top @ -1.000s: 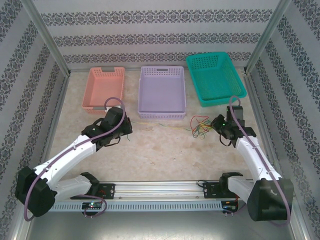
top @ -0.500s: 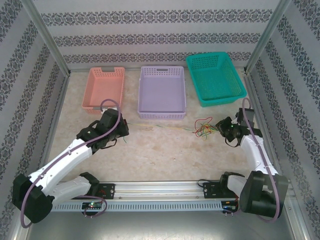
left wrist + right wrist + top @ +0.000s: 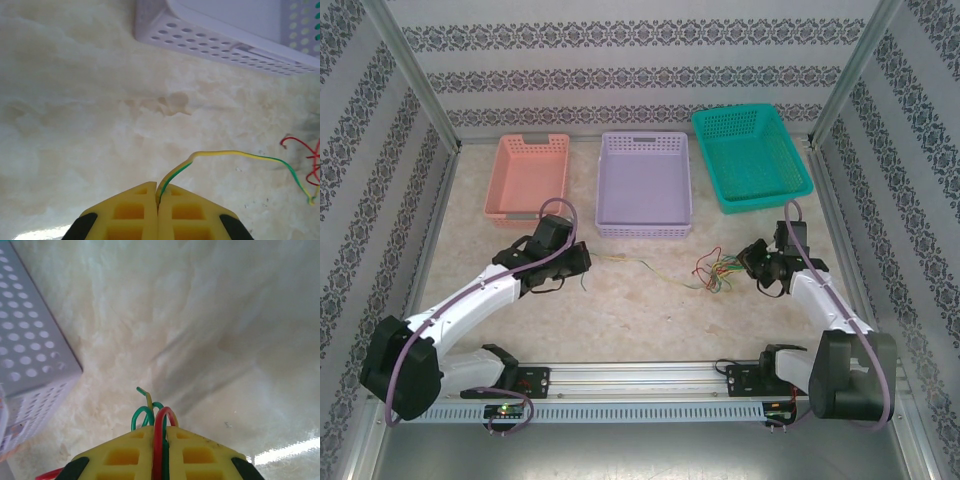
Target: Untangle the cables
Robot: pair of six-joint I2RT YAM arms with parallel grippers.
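1. Nearest us, the left gripper (image 3: 158, 192) was pinched tight on one end of a yellow-green wire (image 3: 235, 154), with nothing but that wire between its jaws.
2. The right gripper (image 3: 159, 432) was clamped just as firmly on several strands at once: red and green loops and a yellow tip poked out past its fingers.
3. Between the two arms, the yellow-green wire ran low over the table (image 3: 620, 310) from the left gripper to the knot of cables (image 3: 713, 268). The knot sat right of the middle, touching the right gripper.
4. We judged the step in hand to be drawing this one wire out of the knot. To do it well, we would hold the right side firm as an anchor. We would pull the left side slowly along the wire's own line, keeping low. If the whole knot dragged or tightened, we would ease off and re-grip nearer the snag. So thin a wire could also slip from the pads.
5. Farthest back stood the pink basket (image 3: 527, 177), the lilac basket (image 3: 644, 185) and the teal basket (image 3: 752, 155) in a row. The wire lay near the lilac one's front wall, so the pull had to stay clear of it.
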